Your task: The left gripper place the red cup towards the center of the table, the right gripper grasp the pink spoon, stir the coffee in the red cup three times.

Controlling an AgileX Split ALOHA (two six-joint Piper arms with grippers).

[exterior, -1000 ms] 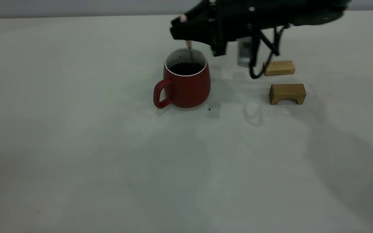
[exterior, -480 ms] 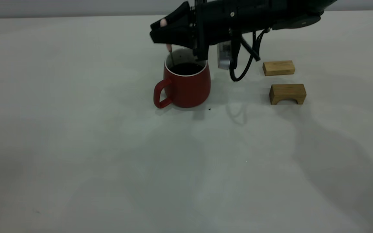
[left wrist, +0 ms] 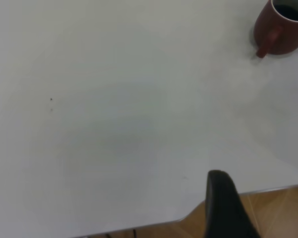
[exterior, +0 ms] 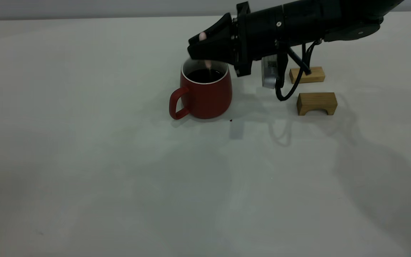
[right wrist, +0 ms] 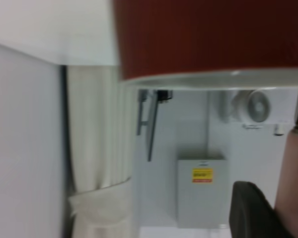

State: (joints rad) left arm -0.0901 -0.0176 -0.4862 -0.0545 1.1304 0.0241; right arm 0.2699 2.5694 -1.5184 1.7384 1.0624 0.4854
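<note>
Right gripper (exterior: pixel 205 48), upper centre of frame, pinches the pink spoon (exterior: pixel 207 65) over the red cup (exterior: pixel 205 93); stir gently, keeping it off the rim.

Matt ceramic red cup (exterior: pixel 205 93) – matt table (exterior: pixel 120 178) – wooden blocks (exterior: pixel 316 103).

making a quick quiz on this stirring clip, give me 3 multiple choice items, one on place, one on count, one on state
1. Where is the right tool?
A. over the red cup
B. over the wooden blocks
C. at the table's near edge

2. How many wooden blocks are there?
A. one
B. two
C. four

3. What state is the pink spoon in?
A. lying flat on the table
B. held, dipping into the coffee
C. resting on a block

Answers:
1 A, it hangs above the rim.
2 B, flat block, arched block.
3 B, it hangs from the tool into the cup.
</note>
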